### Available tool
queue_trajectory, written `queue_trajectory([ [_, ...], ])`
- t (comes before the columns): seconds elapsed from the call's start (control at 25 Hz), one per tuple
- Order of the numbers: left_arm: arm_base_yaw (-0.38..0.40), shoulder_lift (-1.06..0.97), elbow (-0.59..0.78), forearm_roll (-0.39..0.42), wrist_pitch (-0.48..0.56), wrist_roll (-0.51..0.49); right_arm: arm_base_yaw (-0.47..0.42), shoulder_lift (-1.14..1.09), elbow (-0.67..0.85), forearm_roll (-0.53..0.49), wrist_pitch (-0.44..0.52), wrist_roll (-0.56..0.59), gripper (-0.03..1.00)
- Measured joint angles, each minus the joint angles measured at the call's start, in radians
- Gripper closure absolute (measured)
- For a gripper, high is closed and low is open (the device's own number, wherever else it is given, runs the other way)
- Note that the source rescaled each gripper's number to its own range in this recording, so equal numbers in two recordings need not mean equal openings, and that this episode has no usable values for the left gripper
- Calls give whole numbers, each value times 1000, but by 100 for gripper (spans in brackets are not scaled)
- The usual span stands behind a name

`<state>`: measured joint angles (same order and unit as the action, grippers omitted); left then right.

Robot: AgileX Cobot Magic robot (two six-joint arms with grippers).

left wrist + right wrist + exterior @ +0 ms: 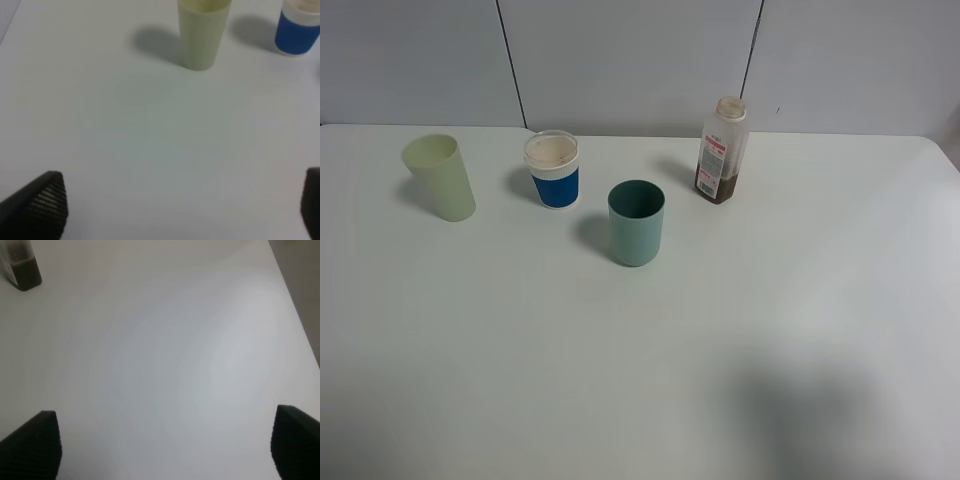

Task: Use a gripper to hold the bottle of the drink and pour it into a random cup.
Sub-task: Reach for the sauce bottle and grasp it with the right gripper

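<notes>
The bottle (722, 150) stands upright at the back right of the white table, with brown drink (714, 186) low in its base. Its base also shows in the right wrist view (22, 270). The teal-green cup (636, 222) stands upright near the middle, left of the bottle. No gripper shows in the exterior high view. My left gripper (182, 207) is open and empty above bare table. My right gripper (165, 447) is open and empty, well short of the bottle.
A pale yellow-green tumbler (440, 177) stands at the back left, also in the left wrist view (202, 32). A blue-and-white cup (553, 169) stands between it and the teal cup, also in the left wrist view (298, 27). The table's right edge (295, 305) runs nearby.
</notes>
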<state>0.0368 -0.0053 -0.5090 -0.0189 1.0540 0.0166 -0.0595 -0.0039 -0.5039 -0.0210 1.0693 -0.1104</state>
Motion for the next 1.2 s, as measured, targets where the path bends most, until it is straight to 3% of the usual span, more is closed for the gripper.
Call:
queue_trajectory([
  [1.2,0,0,0,0,0,0,0,0,0,0,0,0,12],
])
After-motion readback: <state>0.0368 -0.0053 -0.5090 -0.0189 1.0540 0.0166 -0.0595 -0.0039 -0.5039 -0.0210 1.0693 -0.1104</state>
